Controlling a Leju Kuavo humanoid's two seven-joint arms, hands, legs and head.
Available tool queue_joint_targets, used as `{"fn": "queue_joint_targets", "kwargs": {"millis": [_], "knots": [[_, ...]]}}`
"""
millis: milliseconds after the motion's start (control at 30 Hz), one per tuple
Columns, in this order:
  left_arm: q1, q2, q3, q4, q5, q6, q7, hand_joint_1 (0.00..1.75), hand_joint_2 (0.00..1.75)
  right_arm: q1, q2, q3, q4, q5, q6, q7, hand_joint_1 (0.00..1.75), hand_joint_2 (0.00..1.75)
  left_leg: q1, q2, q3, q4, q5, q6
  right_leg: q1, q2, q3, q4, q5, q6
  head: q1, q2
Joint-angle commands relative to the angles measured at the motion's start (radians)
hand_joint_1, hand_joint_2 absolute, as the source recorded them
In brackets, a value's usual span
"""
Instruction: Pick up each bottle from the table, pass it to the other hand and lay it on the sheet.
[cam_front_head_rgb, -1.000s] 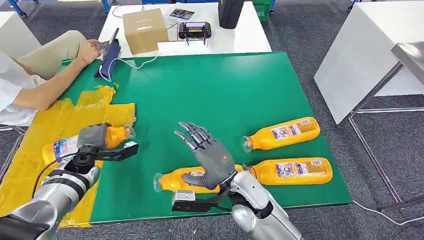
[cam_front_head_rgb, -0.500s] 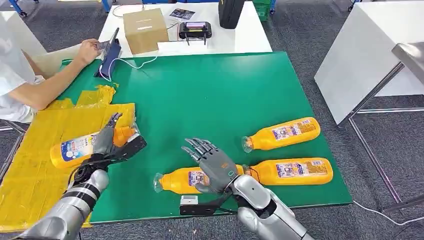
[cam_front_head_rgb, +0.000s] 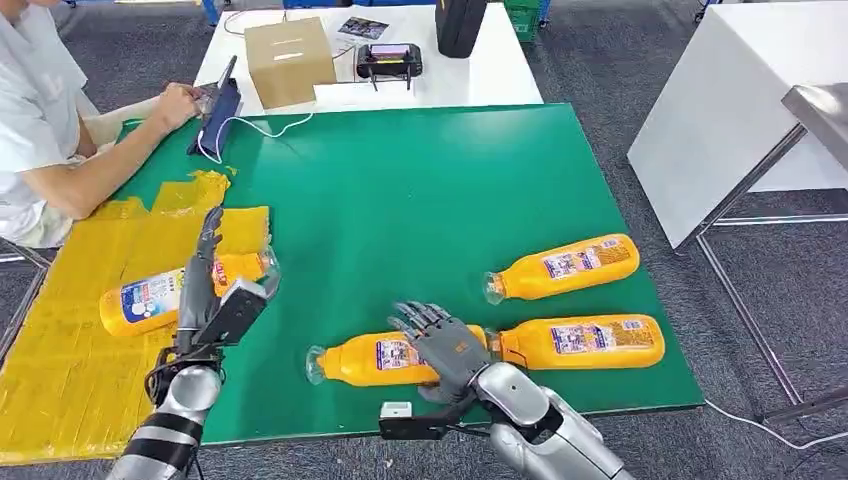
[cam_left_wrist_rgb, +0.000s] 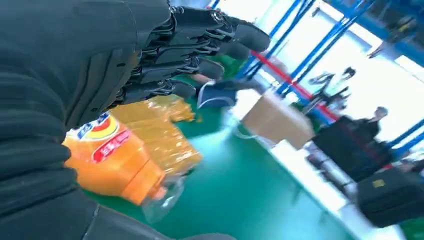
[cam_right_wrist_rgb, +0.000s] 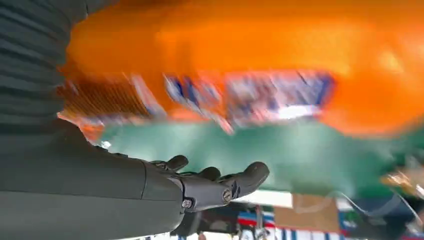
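Observation:
One orange bottle lies on the yellow sheet, cap toward the green mat. My left hand is raised above the bottle with fingers straight and apart, holding nothing; the left wrist view has the bottle beyond that hand. My right hand hovers palm-down over the base end of the front bottle, fingers spread. In the right wrist view that bottle is very close to the open hand. Two more bottles lie to the right.
A person sits at the far left with a hand by a blue tablet. A cardboard box and a black device stand on the white table behind. A white table stands to the right.
My left hand let go of the bottle, which now lies on the sheet, and straightened its fingers. My right hand dropped down over the front bottle.

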Motion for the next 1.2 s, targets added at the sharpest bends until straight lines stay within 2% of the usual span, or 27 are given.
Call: {"fn": "queue_joint_targets", "kwargs": {"millis": [33,167,267,333,467,500,533,567,667,867,1200], "knots": [[0.054,-0.004,-0.064,-0.162,0.004,-0.026,0.009,0.0,1.75,-0.027,-0.011,-0.01,0.129,0.007,0.013,0.025,0.0,1.75,0.001,-0.003,0.003,0.0,-0.001,-0.001,0.0,0.004,0.004,-0.001,-0.001,-0.001,-0.001,0.0],[0.048,-0.008,-0.076,-0.151,-0.001,-0.019,0.022,0.0,1.75,-0.035,0.02,-0.037,0.209,0.083,-0.003,0.109,0.0,1.75,0.002,-0.004,0.006,0.0,-0.002,-0.002,0.001,0.006,0.007,-0.002,-0.002,-0.002,-0.001,0.0],[0.052,-0.008,-0.076,-0.151,0.002,-0.017,0.025,0.0,1.75,-0.037,0.03,-0.049,0.241,0.1,-0.015,0.111,0.0,1.75,0.002,-0.004,0.004,-0.001,-0.001,-0.001,0.001,0.004,0.005,-0.002,-0.001,-0.002,0.0,0.0],[0.06,-0.01,-0.075,-0.158,0.004,-0.016,0.026,0.0,1.75,-0.039,0.036,-0.062,0.27,0.143,-0.009,0.161,0.0,1.75,0.002,-0.003,0.004,-0.001,-0.001,-0.001,0.001,0.003,0.004,-0.001,0.0,-0.001,0.0,0.0],[0.063,-0.012,-0.077,-0.16,0.004,-0.016,0.026,0.0,1.75,-0.036,0.033,-0.066,0.278,0.144,-0.009,0.16,0.02,1.75,0.002,-0.005,0.006,-0.001,-0.001,-0.001,0.001,0.004,0.008,-0.002,-0.001,-0.002,0.0,0.0],[0.064,-0.014,-0.08,-0.161,0.004,-0.016,0.026,0.0,1.75,-0.035,0.033,-0.071,0.287,0.144,-0.009,0.159,0.3,1.75,0.002,-0.004,0.007,-0.001,-0.001,-0.001,0.001,0.003,0.007,-0.002,-0.001,-0.001,0.0,0.0],[0.065,-0.015,-0.082,-0.163,0.005,-0.015,0.026,0.0,1.75,-0.036,0.038,-0.075,0.298,0.143,-0.004,0.158,0.98,1.75,0.002,-0.006,0.008,-0.001,-0.001,-0.001,0.001,0.004,0.009,-0.002,-0.001,-0.002,0.0,0.0],[0.066,-0.017,-0.085,-0.165,0.005,-0.015,0.025,0.0,1.75,-0.037,0.04,-0.077,0.302,0.143,-0.003,0.155,1.34,1.75,0.002,-0.005,0.008,-0.001,0.0,-0.001,0.001,0.003,0.008,-0.002,0.0,-0.002,0.0,0.0],[0.071,-0.019,-0.094,-0.178,0.015,-0.019,0.023,0.0,1.75,-0.039,0.048,-0.085,0.317,0.141,0.0,0.144,1.52,1.75,0.003,-0.005,0.009,-0.001,-0.001,-0.001,0.001,0.005,0.01,-0.003,0.0,-0.002,0.0,0.0],[0.071,-0.018,-0.097,-0.181,0.015,-0.019,0.023,0.0,1.75,-0.039,0.05,-0.089,0.321,0.14,0.0,0.14,1.52,1.75,0.001,-0.004,0.011,-0.001,0.0,0.0,0.0,0.001,0.011,-0.002,0.0,-0.001,-0.001,0.0],[0.071,-0.018,-0.097,-0.181,0.015,-0.019,0.023,0.0,1.75,-0.039,0.05,-0.089,0.321,0.14,0.0,0.14,1.52,1.75,0.002,-0.006,0.012,-0.001,0.0,-0.001,0.0,0.003,0.013,-0.003,0.0,-0.002,0.0,0.0]]}}
